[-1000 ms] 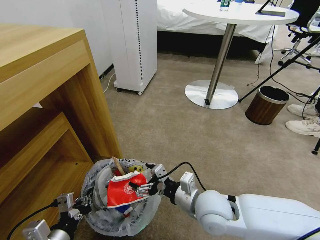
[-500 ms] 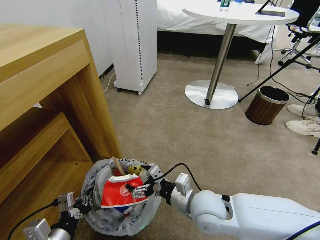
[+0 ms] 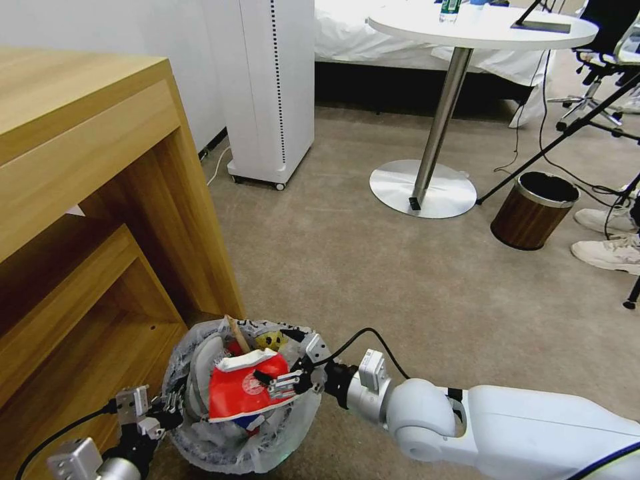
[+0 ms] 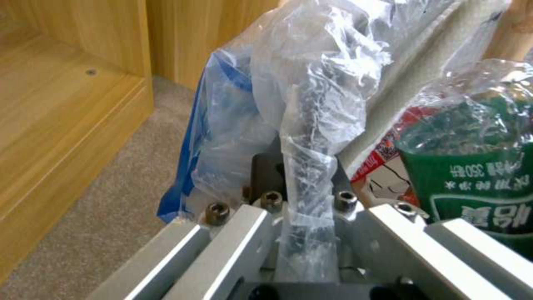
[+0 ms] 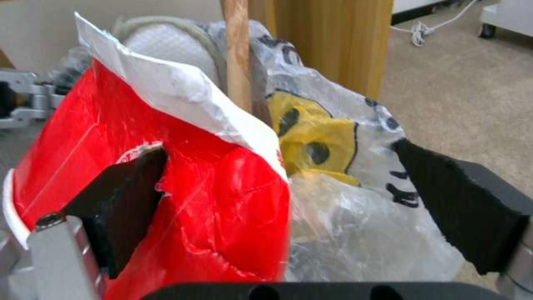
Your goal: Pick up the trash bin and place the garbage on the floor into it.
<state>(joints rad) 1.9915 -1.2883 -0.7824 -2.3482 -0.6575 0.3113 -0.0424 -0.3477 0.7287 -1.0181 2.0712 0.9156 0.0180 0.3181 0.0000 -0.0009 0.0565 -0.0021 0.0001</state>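
Observation:
The trash bin [image 3: 200,443], lined with a crinkly white bag, hangs low beside the wooden desk. My left gripper [image 3: 167,408] is shut on its rim, and the bag-covered rim runs between the fingers [image 4: 308,233]. The bin is heaped with garbage: a white slipper [image 3: 203,373], a wooden stick [image 3: 237,332], a green-labelled bottle [image 4: 477,175] and a crushed red-white paper cup [image 3: 243,393]. My right gripper [image 3: 287,383] is over the bin's top. Its jaws stand wide apart [image 5: 294,200], with the cup [image 5: 211,200] resting against one pad.
The wooden desk [image 3: 100,200] with open shelves stands close on the left. A white appliance [image 3: 273,87], a round table's base [image 3: 423,189], a brown wood-grain bin [image 3: 533,210], tripod legs and a person's shoes [image 3: 610,250] lie farther off. Bare carpet lies between.
My right gripper has shifted slightly left and lower over the bin, and the red cup has sunk and tilted with it. The left gripper and the bin have stayed put.

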